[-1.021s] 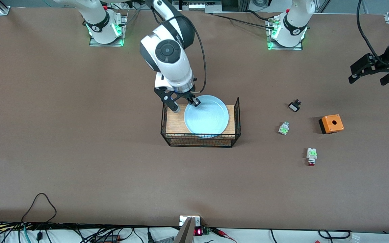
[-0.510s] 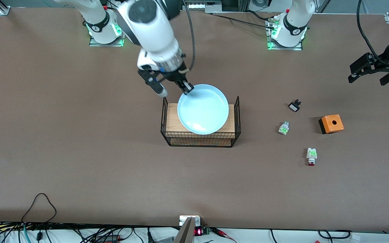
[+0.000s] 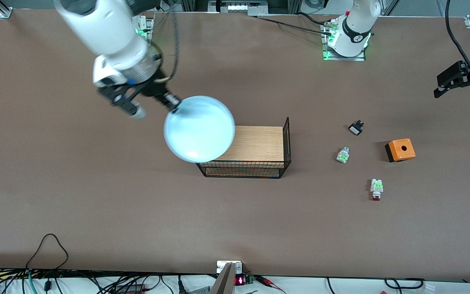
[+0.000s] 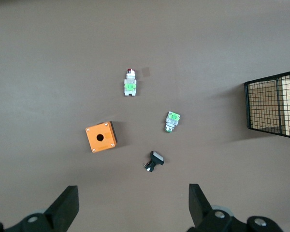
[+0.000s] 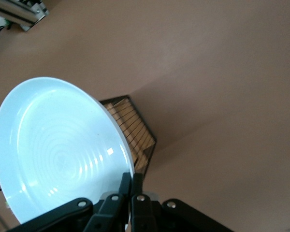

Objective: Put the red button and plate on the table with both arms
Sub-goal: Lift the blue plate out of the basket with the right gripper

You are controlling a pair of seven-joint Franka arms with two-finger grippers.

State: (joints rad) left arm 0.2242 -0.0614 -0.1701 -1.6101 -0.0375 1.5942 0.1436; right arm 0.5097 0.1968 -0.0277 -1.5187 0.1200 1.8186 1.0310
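two claws: right claw [image 3: 172, 102] pinching plate [image 3: 199, 128] rim above mesh-sided board [image 3: 255, 149], left claw [image 3: 459, 83] agape, empty.

Light blue plate [image 3: 199, 129], orange box [image 3: 400, 149], brown table [image 3: 96, 196]

We see our right gripper [image 5: 131, 186] pinching the rim of the light blue plate [image 5: 58, 145]. Under it are a wire-sided wooden board [image 5: 130, 133] and the brown table [image 5: 217, 87].
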